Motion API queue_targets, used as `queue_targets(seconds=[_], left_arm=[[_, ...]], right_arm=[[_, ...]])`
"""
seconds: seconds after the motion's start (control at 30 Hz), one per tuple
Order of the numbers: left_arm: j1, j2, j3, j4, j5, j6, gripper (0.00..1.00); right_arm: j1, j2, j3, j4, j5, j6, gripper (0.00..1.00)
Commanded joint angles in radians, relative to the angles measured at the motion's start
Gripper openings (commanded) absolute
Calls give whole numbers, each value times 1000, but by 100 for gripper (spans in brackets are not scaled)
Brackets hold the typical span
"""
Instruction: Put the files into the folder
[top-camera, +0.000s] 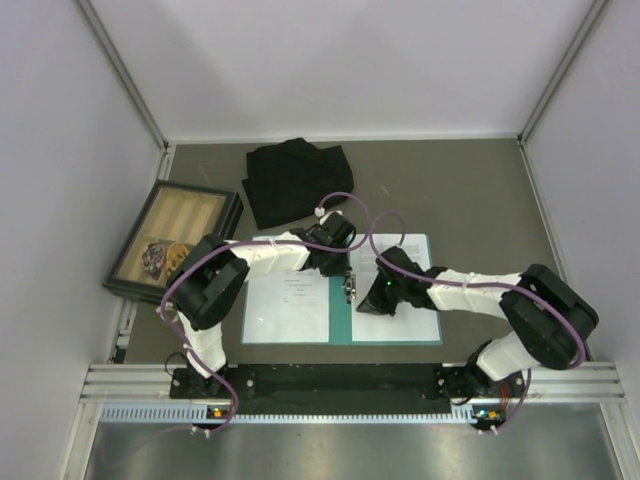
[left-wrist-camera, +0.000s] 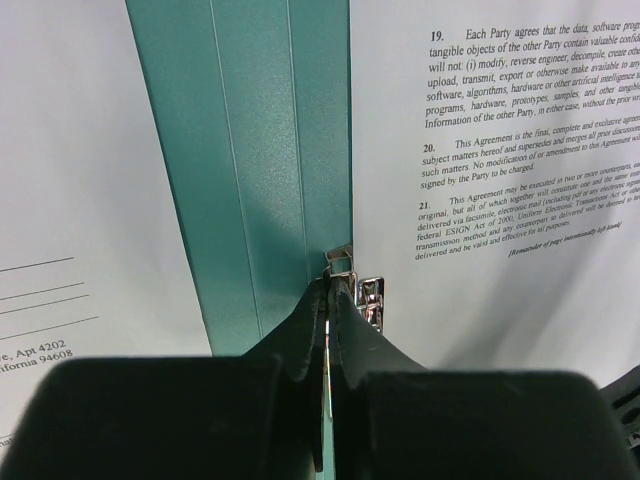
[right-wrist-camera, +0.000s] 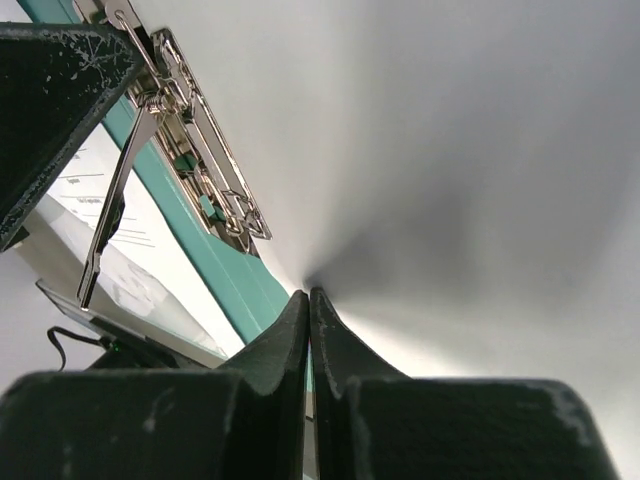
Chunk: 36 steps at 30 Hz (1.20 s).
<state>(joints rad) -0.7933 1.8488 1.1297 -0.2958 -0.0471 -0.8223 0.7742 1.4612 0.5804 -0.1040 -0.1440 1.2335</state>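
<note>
The teal folder (top-camera: 340, 325) lies open and flat in front of both arms. One of the files (top-camera: 285, 310) rests on its left half and another (top-camera: 410, 322) on its right half. The folder's metal clip (top-camera: 349, 287) sits at the spine. My left gripper (top-camera: 346, 266) is shut, its tips (left-wrist-camera: 330, 287) right against the clip (left-wrist-camera: 370, 297). A thin bright sliver shows between the fingers; I cannot tell if anything is pinched. The clip's lever (right-wrist-camera: 112, 205) stands raised. My right gripper (top-camera: 368, 303) is shut and empty, tips (right-wrist-camera: 309, 292) pressed on the right sheet (right-wrist-camera: 450, 150).
A crumpled black cloth (top-camera: 295, 180) lies at the back behind the folder. A dark-framed wooden tray (top-camera: 150, 205) with small items sits at the left, tilted. White walls close in the table on three sides.
</note>
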Motion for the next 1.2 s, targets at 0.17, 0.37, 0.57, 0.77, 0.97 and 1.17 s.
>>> queue_targets(seconds=[0.17,0.37,0.57,0.77,0.97,1.17], left_arm=[[2,32,-8,-31,-19,40,0],[2,-5,-18,-5,-10,31,6],[2,-37,22,-19,4,43,23],[22,-59,74,-31,41,54,37],[57,-102,78,-45,43,78,42],[86,-146,36,-43,78,87,43]], right_arm=[[-7,-45,84,-46,23,-120,0],[-6,-87,168,-82,-9,-141,0],[-6,-117,187,-120,-3,-105,0],[-6,-128,148,-86,0,41,0],[-6,-108,141,-82,-9,149,19],[-6,-87,148,-74,4,207,38]])
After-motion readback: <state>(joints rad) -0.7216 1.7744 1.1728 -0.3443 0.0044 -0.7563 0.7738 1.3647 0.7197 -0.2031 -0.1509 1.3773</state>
